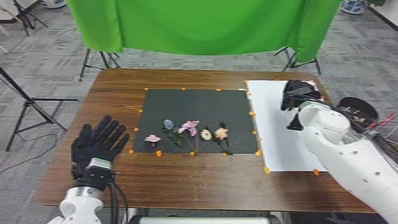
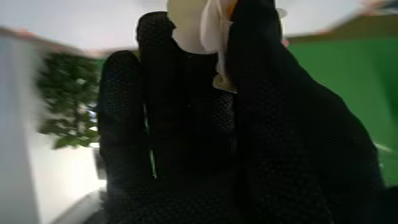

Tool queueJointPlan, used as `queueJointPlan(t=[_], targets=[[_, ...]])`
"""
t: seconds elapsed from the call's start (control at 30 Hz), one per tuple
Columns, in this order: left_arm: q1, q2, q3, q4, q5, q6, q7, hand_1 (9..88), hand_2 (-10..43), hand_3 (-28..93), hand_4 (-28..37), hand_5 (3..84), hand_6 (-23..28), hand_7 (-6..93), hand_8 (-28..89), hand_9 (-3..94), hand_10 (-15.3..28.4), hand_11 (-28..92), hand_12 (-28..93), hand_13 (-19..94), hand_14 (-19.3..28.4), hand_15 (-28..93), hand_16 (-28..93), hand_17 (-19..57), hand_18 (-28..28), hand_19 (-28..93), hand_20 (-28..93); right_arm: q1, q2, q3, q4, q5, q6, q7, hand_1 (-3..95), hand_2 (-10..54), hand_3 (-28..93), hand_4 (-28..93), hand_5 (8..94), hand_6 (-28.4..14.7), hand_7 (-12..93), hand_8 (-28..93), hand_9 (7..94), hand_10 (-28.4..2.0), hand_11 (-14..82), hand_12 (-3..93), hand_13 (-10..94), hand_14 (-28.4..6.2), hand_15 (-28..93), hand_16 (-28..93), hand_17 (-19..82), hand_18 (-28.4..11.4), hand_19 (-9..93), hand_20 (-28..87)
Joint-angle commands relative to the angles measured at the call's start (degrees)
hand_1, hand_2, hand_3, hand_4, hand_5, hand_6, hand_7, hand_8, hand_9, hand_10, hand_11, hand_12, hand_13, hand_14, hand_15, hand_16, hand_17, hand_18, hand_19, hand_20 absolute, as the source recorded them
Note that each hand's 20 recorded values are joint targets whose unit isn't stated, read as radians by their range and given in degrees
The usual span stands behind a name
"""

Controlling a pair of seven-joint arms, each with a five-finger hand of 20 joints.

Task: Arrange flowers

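Note:
My right hand (image 1: 300, 94) is over the far part of the white sheet (image 1: 282, 145). In the right wrist view the thumb and fingers of my right hand (image 2: 293, 115) pinch a pale flower (image 2: 189, 30) with an orange centre partly hidden between them. On the dark mat (image 1: 182, 102) lie a blue flower (image 1: 169, 123), a pinkish-purple one (image 1: 189, 128), a small pink one (image 1: 153, 138), a white one (image 1: 206, 134) and a peach one (image 1: 221, 133). Left of the mat, my left hand (image 1: 96, 145) has its fingers straight.
Orange markers edge the mat and sheet. A black round container (image 1: 357, 109) stands at the table's right side, beside my right arm. A green cloth (image 1: 209, 25) hangs beyond the far edge, and a tripod (image 1: 32, 102) stands on the floor at left.

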Motion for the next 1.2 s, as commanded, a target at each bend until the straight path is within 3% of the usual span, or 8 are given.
queueJointPlan(t=[0.03,0.13,0.3,0.5,0.63,0.8,0.97,1.2], targets=[[0.72,-0.01,-0.57,-0.27,0.35,-0.49,0.34,26.1,17.2,71,-28.3,42.1,10.9,15.3,-9,34.6,16.7,29,11,25,17.3,45,-8,-7.2,15.3,39,10,-7.03,3.18,6.64,-16.97,1.80,-5.00,-5.75,62.2,-9.5,70,-28,72.5,3.5,36,-4,84.7,-7.0,15.5,46.6,66,-5.1,33,43,27,-17.0,72,36],[0.74,0.17,-0.55,-0.24,0.04,-0.69,0.41,26.1,17.2,71,-28.3,42.0,10.9,15.3,-9,34.3,16.5,29,11,25,17.3,45,-8,-7.3,15.4,39,10,-10.48,2.40,7.95,-20.40,-0.71,-7.47,-7.71,61.3,-9.5,71,-28,72.6,3.5,36,-4,84.9,-7.2,15.4,46.3,67,-5.5,33,43,27,-17.3,72,37],[0.15,0.38,-0.23,-0.05,0.56,-1.04,-0.01,26.1,17.1,71,-28.3,41.9,10.8,15.2,-9,34.1,16.6,28,11,24,17.3,44,-8,-7.3,15.4,39,10,-14.64,1.25,8.43,-24.00,-0.77,-11.75,-8.77,59.6,-9.5,72,-28,73.4,3.7,35,-5,85.9,-7.6,14.5,45.4,67,-5.8,32,43,27,-17.9,71,37],[0.33,-0.30,0.10,-0.02,0.56,-0.81,-0.59,26.3,17.1,71,-28.3,41.8,10.9,15.2,-9,34.0,16.6,28,11,24,17.3,44,-8,-7.3,15.4,39,10,-14.22,-0.64,5.42,-23.18,-0.42,-12.59,-8.56,52.2,-9.5,71,-28,72.6,2.0,29,-3,84.9,-8.8,12.5,43.5,66,-8.1,38,35,26,-18.6,71,37],[-0.01,-0.40,0.83,0.12,0.44,-0.81,-1.22,26.3,17.2,71,-28.3,41.8,10.8,15.2,-9,34.0,16.5,28,11,24,17.2,44,-8,-7.2,15.4,39,10,-13.64,-1.62,4.27,-22.40,-0.30,-13.57,-8.14,50.2,-9.5,71,-28,72.1,1.6,29,-3,81.9,-9.9,20.5,38.1,65,-8.9,41,28,26,-18.8,71,37],[-0.39,-0.61,1.13,0.14,0.46,-0.47,-1.67,26.2,17.2,71,-28.3,41.8,10.8,15.3,-9,34.0,16.5,28,11,24,17.2,44,-8,-7.3,15.4,39,10,-13.90,-2.11,4.58,-22.43,-0.54,-14.59,-7.96,49.7,-9.5,71,-28,70.9,1.1,29,-3,80.5,-10.0,22.1,37.1,64,-9.2,42,26,26,-18.9,71,37],[0.16,-0.69,0.89,-0.07,0.43,-0.21,-1.52,26.3,17.3,71,-28.3,41.9,10.8,15.3,-9,34.3,16.5,29,11,25,17.2,44,-8,-7.3,15.4,39,10,-15.25,-1.96,6.17,-23.35,0.58,-16.22,-7.56,42.6,-9.5,80,-28,65.5,0.4,22,-10,71.1,-12.8,20.8,20.2,60,-10.8,40,22,25,-19.1,70,35],[0.37,-0.66,0.67,-0.14,0.39,-0.21,-1.46,26.2,17.4,71,-28.3,41.9,10.8,15.3,-9,34.3,16.5,29,11,25,17.3,45,-8,-7.3,15.4,39,10,-17.28,-1.78,7.90,-25.57,0.97,-18.47,-8.15,40.0,-9.5,81,-28,60.8,-0.1,20,-14,65.0,-12.8,16.0,16.7,59,-11.4,38,21,24,-19.4,70,34]])
